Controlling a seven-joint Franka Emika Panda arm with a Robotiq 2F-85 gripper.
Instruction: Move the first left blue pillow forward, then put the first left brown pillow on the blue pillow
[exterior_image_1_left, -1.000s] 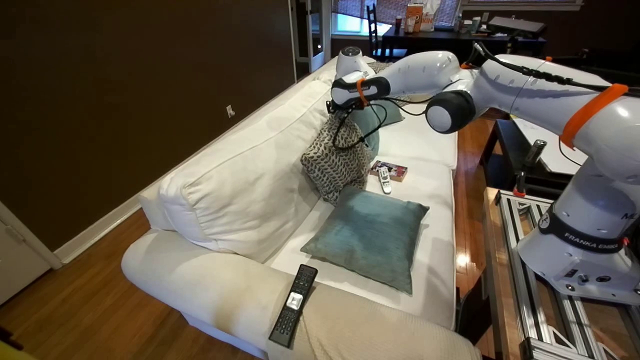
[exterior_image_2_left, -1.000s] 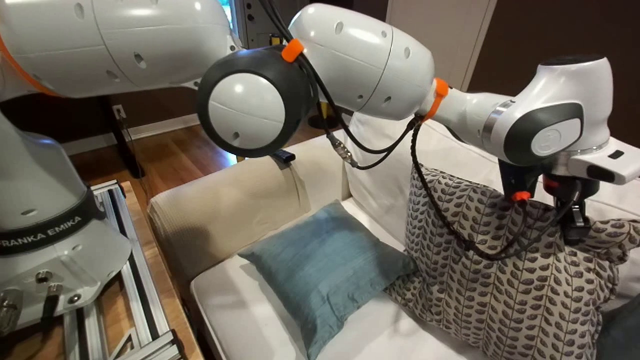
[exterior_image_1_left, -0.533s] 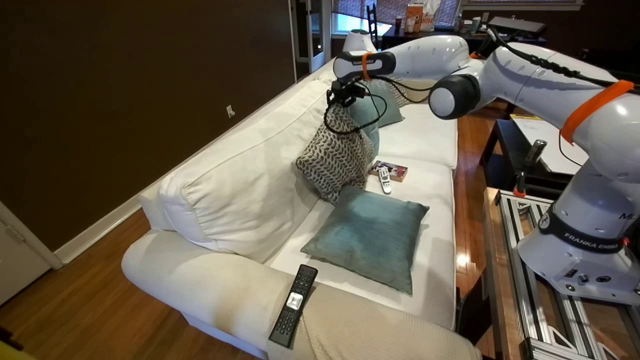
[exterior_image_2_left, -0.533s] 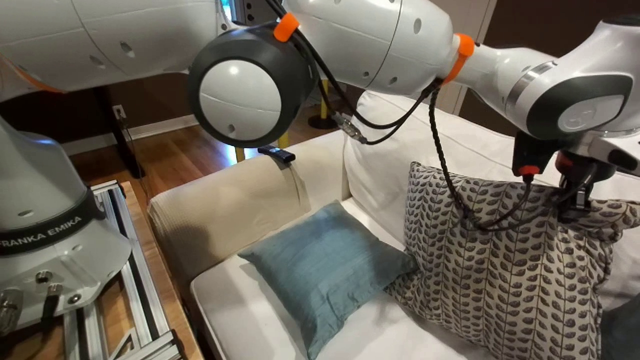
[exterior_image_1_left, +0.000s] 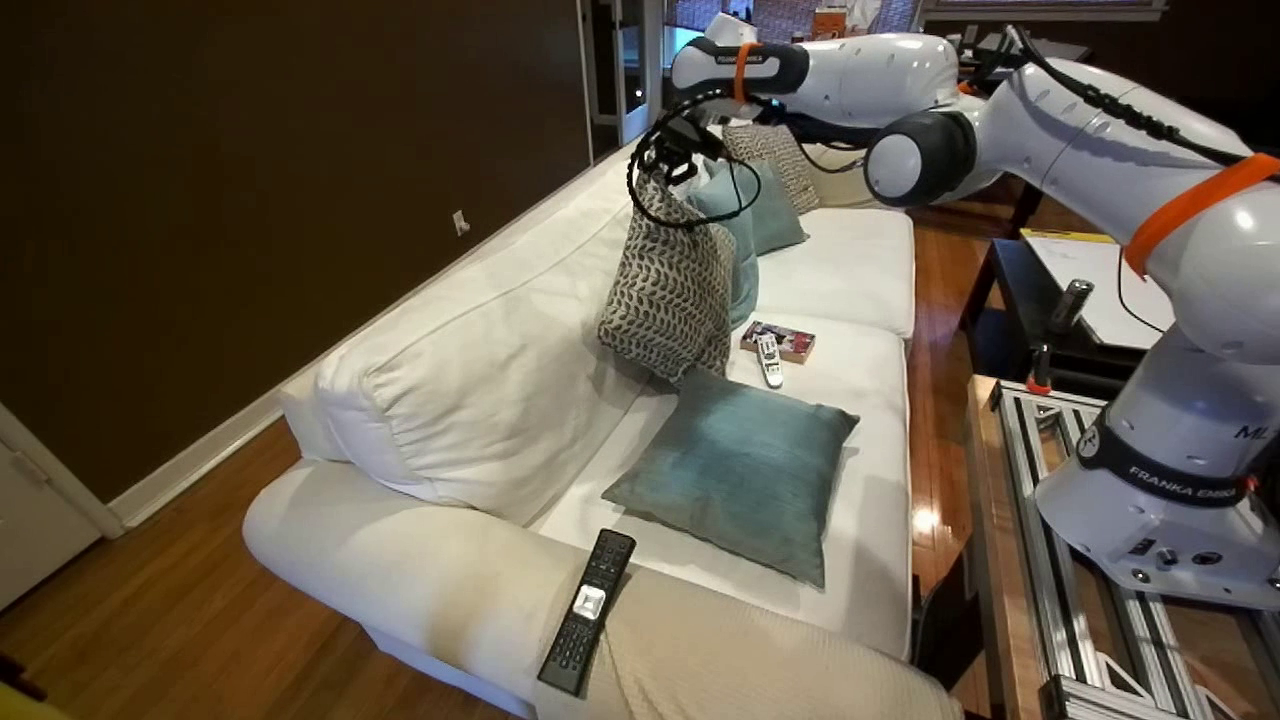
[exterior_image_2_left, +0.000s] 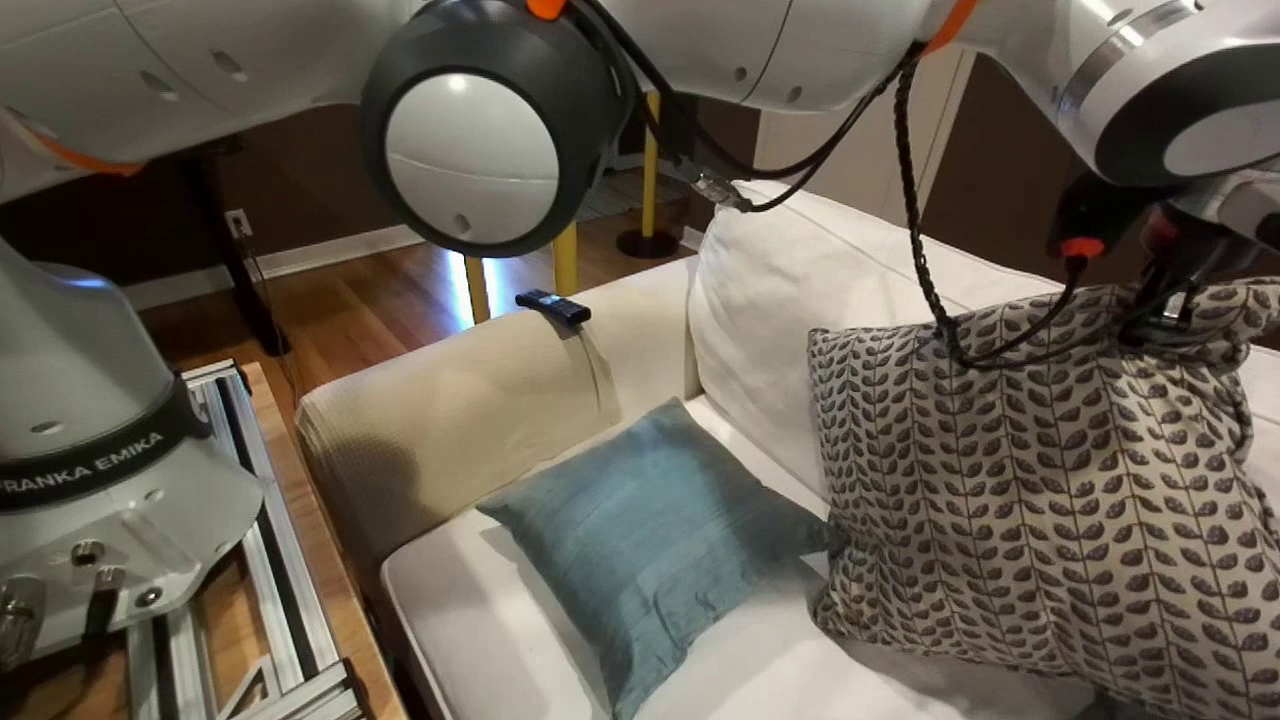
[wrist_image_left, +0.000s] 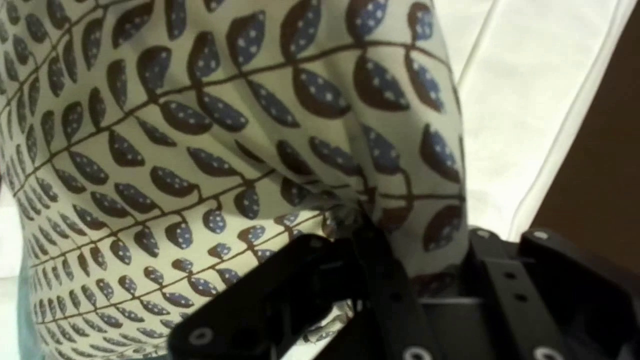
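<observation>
The teal-blue pillow (exterior_image_1_left: 740, 470) lies flat on the sofa seat near the armrest; it also shows in an exterior view (exterior_image_2_left: 660, 530). The brown-and-white leaf-print pillow (exterior_image_1_left: 670, 290) hangs upright beside the blue pillow's back corner, in front of the sofa back; it also shows in an exterior view (exterior_image_2_left: 1040, 480). I cannot tell whether its lower edge touches the seat. My gripper (exterior_image_1_left: 672, 168) is shut on its top corner, in an exterior view (exterior_image_2_left: 1155, 325) too. In the wrist view the pillow (wrist_image_left: 175, 160) is bunched between the fingers of the gripper (wrist_image_left: 420, 247).
A look-alike teal pillow (exterior_image_1_left: 742, 250) stands just behind the brown one, with another teal pillow (exterior_image_1_left: 778, 205) and a patterned pillow (exterior_image_1_left: 775, 155) farther along. A book (exterior_image_1_left: 795, 342) and white remote (exterior_image_1_left: 769, 360) lie on the seat. A black remote (exterior_image_1_left: 588, 610) lies on the armrest (exterior_image_1_left: 400, 560).
My gripper has risen, pulling the brown pillow's top corner up. The brown pillow is stretched more upright and its lower edge has shifted upward. The blue pillow has not moved.
</observation>
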